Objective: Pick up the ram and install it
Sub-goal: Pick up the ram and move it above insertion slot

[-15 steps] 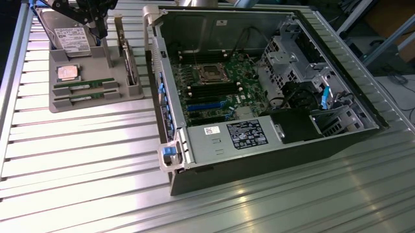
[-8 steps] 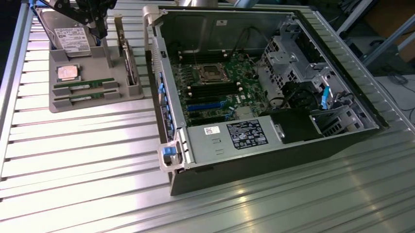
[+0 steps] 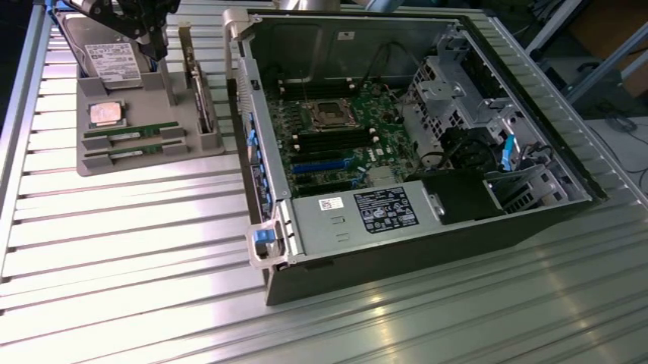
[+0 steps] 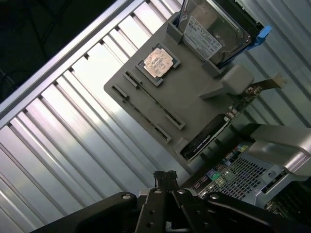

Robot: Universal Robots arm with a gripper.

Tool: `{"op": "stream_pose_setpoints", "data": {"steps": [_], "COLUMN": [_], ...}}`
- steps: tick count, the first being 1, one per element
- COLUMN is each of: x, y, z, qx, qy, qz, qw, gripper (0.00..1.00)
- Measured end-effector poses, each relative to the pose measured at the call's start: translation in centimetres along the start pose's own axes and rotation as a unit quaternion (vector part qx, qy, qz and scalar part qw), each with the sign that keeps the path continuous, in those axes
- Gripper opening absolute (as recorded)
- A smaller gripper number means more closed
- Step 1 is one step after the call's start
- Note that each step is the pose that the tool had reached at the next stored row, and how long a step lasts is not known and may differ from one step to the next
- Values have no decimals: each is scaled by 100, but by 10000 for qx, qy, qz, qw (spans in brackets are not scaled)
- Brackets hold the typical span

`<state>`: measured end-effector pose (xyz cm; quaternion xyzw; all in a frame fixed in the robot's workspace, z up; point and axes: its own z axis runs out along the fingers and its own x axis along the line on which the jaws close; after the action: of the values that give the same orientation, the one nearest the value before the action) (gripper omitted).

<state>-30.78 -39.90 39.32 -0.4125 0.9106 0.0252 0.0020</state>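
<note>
Exterior view, grey tray [image 3: 152,164] holding two ram sticks [image 3: 133,134], processor [image 3: 105,112], tool [image 4: 165,176] closed, empty.

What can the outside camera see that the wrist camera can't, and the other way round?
Exterior view: the inside of the open case, with its motherboard, empty socket and power supply.

Wrist view: the back of the case, with its coloured ports.

Both: the grey tray with two ram sticks, the processor, the drive and the card, plus the shut gripper, holding nothing, near the tray.
</note>
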Motion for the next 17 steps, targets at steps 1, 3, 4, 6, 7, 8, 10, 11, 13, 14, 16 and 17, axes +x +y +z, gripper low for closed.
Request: {"op": "stream_pose_setpoints", "data": {"steps": [1, 3, 4, 6, 7, 8, 10, 11, 13, 14, 16, 17], "x": [0, 0, 0, 0, 0, 0, 0, 0, 0, 0, 0, 0], "y": [0, 0, 0, 0, 0, 0, 0, 0, 0, 0, 0, 0], "z": [0, 0, 0, 0, 0, 0, 0, 0, 0, 0, 0, 0], "qx": [-1, -3, -4, -6, -7, -9, -11, -12, -13, -15, -18, -19], "qy": [2, 5, 7, 11, 13, 16, 20, 21, 25, 27, 32, 34], "qz": [-35, -128, -165, -247, -281, -358, -446, -479, -557, -610, -718, -766], "qw": [10000, 9999, 9999, 9997, 9996, 9994, 9990, 9988, 9984, 9981, 9974, 9971], "gripper": [10, 10, 10, 10, 10, 10, 10, 10, 10, 10, 10, 10]}}
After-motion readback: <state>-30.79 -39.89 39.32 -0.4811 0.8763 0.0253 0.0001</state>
